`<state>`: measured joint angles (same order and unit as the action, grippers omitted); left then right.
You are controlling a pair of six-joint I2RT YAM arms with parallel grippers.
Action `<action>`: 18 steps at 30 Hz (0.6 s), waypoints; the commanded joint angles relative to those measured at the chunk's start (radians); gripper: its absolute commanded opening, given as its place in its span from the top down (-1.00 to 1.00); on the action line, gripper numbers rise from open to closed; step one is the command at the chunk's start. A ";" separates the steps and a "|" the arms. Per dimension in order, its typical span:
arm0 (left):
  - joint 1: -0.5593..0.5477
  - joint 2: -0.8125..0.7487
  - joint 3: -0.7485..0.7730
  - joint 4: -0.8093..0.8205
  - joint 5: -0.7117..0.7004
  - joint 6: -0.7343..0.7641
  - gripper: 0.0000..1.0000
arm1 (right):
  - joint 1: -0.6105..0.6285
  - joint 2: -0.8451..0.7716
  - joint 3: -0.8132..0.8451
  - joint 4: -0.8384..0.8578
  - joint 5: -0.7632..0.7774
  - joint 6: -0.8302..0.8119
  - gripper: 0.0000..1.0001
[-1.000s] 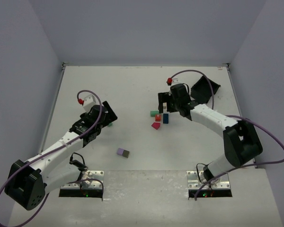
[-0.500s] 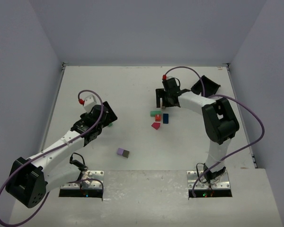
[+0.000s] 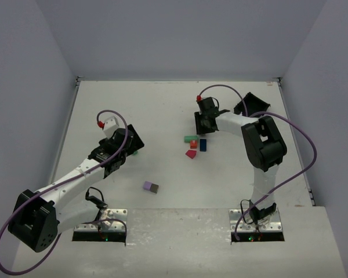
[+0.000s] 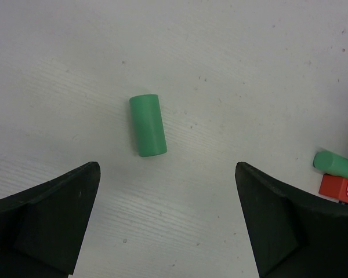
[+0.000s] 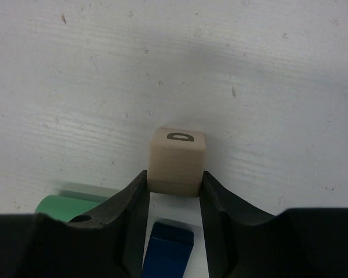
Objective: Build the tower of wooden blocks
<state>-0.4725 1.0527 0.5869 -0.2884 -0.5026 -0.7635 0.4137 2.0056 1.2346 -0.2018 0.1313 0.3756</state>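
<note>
- Right gripper [image 5: 174, 177]: jaws drawn narrow, both inner faces pressed against opposite sides of a tan block [image 5: 177, 156]. The block is a cube standing on the table [image 5: 75, 69], with a letter D printed on its top face.
- Just near of that block, in the right wrist view: a blue block [image 5: 170, 246] shows between the finger bases, and a green cylinder [image 5: 58, 204] lies at the lower left. Neither touches the tan block.
- From above, the right gripper [image 3: 202, 123] sits beyond the block cluster, with the black bin [image 3: 253, 105] near it at the far right.
- Cluster at mid-table: green cylinder [image 3: 190, 139], red block [image 3: 194, 145], blue block [image 3: 203, 145] and magenta block [image 3: 191, 154], all lying low and close together.
- Left gripper [image 4: 166, 168]: jaws spread wide, holding nothing, hanging over a second green cylinder [image 4: 147, 125] that lies on its side, clear of both fingers.
- A purple block [image 3: 147, 186] lies well apart towards the near edge, with a darker piece [image 3: 155, 188] touching it.
</note>
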 commanded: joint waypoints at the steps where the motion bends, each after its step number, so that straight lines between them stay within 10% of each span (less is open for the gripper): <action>1: -0.009 -0.005 0.007 0.037 -0.011 0.007 -1.00 | -0.003 -0.030 0.034 0.057 -0.025 -0.041 0.35; 18: -0.009 -0.017 0.007 0.037 0.004 0.007 -1.00 | 0.148 -0.467 -0.288 0.157 -0.325 -0.529 0.53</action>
<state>-0.4725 1.0526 0.5869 -0.2882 -0.5007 -0.7635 0.4482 1.6650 0.9839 -0.0089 -0.1543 -0.0110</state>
